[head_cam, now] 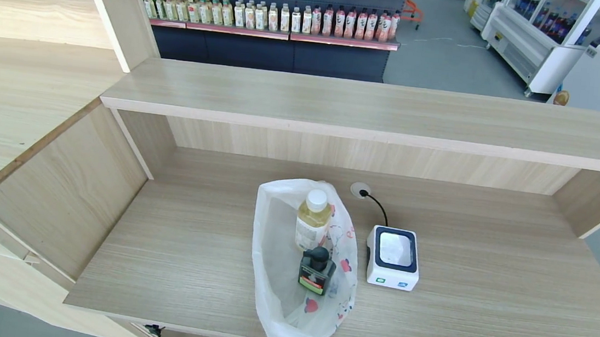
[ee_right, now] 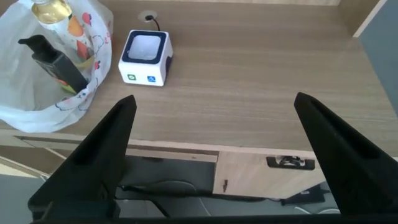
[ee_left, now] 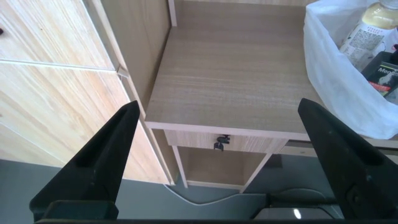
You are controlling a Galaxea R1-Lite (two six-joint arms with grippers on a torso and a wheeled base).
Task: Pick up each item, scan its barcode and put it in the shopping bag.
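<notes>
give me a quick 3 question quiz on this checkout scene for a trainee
1. True or false: the white-capped drink bottle is inside the shopping bag.
2. Multiple choice: the barcode scanner stands A) inside the bag, B) on the counter to the right of the bag, C) on the high ledge behind.
3. Fill in: the left gripper and right gripper are both ____.
Key: 1 true; 2 B; 3 open.
</notes>
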